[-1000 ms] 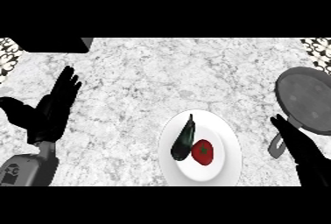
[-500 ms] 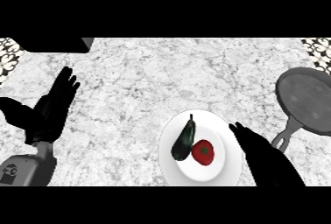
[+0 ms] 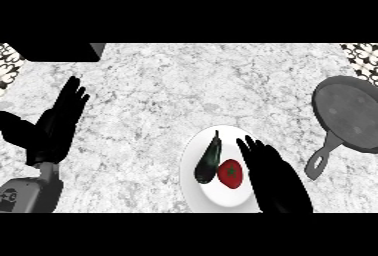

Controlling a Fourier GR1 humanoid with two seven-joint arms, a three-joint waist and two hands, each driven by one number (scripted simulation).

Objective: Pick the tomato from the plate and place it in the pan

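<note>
While the left hand [image 3: 53,125] rests open at the left edge of the speckled counter [image 3: 184,85], fingers straight and pointing up, the right hand [image 3: 272,175] lies over the right side of a white plate [image 3: 193,150], fingers extended and holding nothing. On that plate, a red tomato [image 3: 230,173] sits just beside the right hand's fingers, touching a dark eggplant [image 3: 209,159] on its left. A grey pan [image 3: 351,120] sits apart at the right edge, its handle angled toward the plate.

Speckled grey-white stone counter [image 3: 184,90], patterned tiles [image 3: 362,54] at corners
</note>
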